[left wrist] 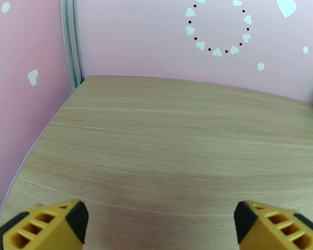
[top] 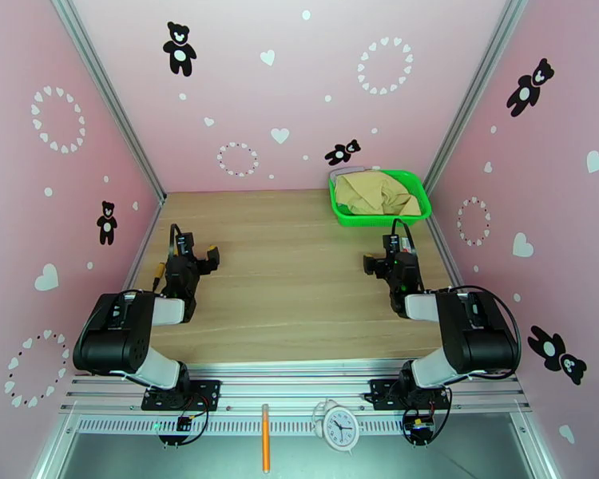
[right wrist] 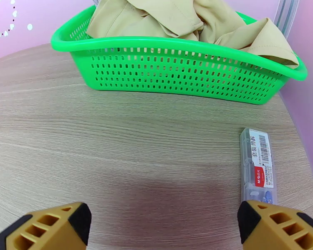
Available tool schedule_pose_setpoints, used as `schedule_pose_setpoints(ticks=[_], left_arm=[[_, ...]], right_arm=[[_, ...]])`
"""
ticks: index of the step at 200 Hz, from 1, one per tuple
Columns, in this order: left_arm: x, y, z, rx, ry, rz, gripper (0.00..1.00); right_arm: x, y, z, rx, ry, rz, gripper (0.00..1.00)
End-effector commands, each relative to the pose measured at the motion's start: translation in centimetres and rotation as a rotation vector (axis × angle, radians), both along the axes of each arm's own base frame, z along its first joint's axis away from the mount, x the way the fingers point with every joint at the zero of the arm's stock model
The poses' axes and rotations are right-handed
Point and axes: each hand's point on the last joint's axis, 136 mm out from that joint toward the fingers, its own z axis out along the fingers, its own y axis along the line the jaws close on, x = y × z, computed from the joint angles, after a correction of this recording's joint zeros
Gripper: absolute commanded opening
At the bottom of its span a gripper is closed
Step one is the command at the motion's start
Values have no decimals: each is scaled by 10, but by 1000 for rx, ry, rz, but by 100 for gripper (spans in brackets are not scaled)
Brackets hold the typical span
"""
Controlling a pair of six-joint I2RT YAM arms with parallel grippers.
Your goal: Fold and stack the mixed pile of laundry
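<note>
The mixed laundry pile lies in a bright green mesh basket (top: 343,215) at the table's back right corner. A crumpled tan-beige cloth (top: 375,193) tops it and spills over the basket's (right wrist: 177,67) right rim in the right wrist view, tan cloth (right wrist: 156,17). A sliver of pale grey fabric (top: 346,174) peeks out at the basket's far left corner. My right gripper (top: 393,262) hangs open and empty over bare wood just in front of the basket, its yellow fingertips (right wrist: 52,223) spread wide. My left gripper (top: 186,263) is open over the table's left side, its fingertips (left wrist: 48,223) far apart with nothing between them.
A small clear plastic box (right wrist: 256,165) with a printed label lies on the wood near my right gripper's right finger. Pink walls close in the wooden table (top: 291,265) on three sides. A white alarm clock (top: 341,429) and an orange pen (top: 265,449) rest on the near rail.
</note>
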Motion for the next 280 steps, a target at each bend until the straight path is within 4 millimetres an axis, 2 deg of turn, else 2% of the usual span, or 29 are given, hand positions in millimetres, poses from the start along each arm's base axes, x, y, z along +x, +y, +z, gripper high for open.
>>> schedule_pose_setpoints(ticks=[1,223,236,246,250,256,270,280], left_arm=[[-2,-2,-1,-8,6,-6,99],[-1,-1,-1,-20,7,-11,99],[-1,-1,0,-18,5,-7,99],[-3,2,17,-10,-23,14,99],[-6,4,17,-8,12,30,99],[-8,9,26,-7,31,67,99],[-16,26,66,-81,48,201,99],[-22,30,87,-165,75,256,98]], right_arm=[[4,3,7,-4,-13,15,99],[4,3,7,2,-15,16,99],[6,3,20,3,-2,17,99],[7,4,44,4,52,22,98],[7,4,54,3,73,19,99],[6,3,70,0,99,15,99],[6,-1,108,-5,135,-13,99],[8,-1,124,4,179,-24,99]])
